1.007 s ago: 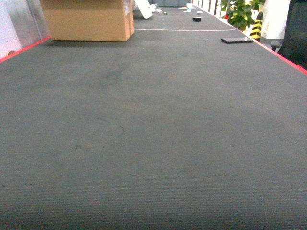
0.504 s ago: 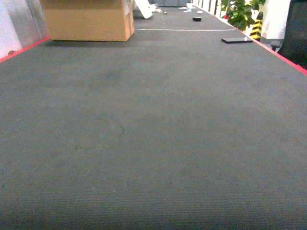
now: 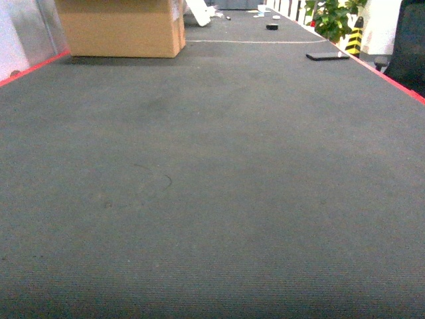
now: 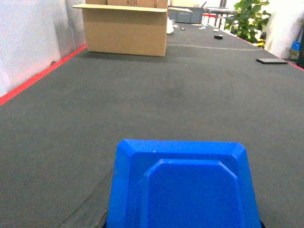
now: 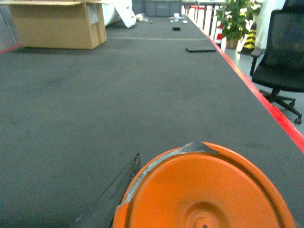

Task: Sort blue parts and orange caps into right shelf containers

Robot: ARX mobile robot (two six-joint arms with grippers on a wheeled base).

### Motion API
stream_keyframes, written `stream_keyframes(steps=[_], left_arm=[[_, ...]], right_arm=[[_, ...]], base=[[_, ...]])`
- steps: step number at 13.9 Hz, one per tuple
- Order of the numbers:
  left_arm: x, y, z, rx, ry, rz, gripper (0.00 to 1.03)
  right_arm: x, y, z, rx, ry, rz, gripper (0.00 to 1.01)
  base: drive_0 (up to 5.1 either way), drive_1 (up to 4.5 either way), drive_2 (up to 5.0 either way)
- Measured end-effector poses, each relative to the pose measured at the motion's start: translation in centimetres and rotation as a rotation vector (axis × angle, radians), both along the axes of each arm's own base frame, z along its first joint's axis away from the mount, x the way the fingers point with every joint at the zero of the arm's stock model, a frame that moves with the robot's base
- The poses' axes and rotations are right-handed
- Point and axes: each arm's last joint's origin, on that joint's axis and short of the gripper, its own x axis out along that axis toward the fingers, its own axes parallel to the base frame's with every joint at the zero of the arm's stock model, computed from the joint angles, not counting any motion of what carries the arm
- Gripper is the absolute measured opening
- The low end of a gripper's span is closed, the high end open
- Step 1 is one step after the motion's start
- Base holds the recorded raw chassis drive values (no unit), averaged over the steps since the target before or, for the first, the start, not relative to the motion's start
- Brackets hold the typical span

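In the left wrist view a blue part with bevelled corners and a raised centre fills the bottom, held above the dark carpet by my left gripper, which it hides almost entirely. Only dark fingertips show at its left and right. In the right wrist view an orange cap, round with a raised rim, sits the same way in my right gripper, beside a dark finger. Neither gripper shows in the head view. The right shelf containers are out of view.
Dark carpet runs ahead, edged by red lines on both sides. A cardboard box stands far left against a pale wall. A flat black object lies far right, near a plant. An office chair stands beyond the right line.
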Motion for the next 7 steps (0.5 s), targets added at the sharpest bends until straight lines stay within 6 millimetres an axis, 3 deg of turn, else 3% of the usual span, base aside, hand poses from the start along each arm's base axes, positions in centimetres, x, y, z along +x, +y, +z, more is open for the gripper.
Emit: stream_keyframes(steps=[7], left_arm=[[-1.1, 0.0, -1.4, 0.002, -0.016, 0.000, 0.42]], right_arm=[[-0.6, 0.1, -1.1, 0.000, -0.050, 0.010, 0.43]], base=[[0.0, 0.00, 0.0]])
